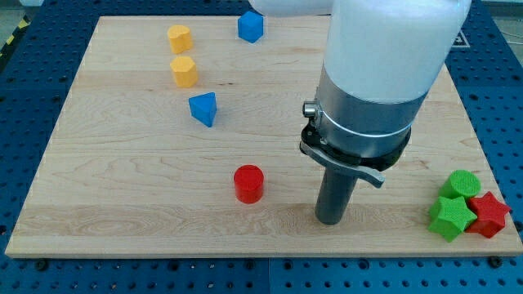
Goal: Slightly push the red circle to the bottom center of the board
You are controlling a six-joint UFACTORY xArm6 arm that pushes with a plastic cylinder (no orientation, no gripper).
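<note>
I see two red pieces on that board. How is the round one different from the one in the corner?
The red circle is a plain round cylinder; the red star has points. The red circle stands alone near the board's bottom middle, to the view's left of my tip; the red star sits at the bottom right, touching the green star beside the green circle. Both share the same red colour.

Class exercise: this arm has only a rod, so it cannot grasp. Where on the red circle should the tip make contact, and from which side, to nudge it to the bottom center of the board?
Contact the red circle low on its wall facing the view's top. It stands upright, slightly left of center; my tip sits to its right, so go round first.
</note>
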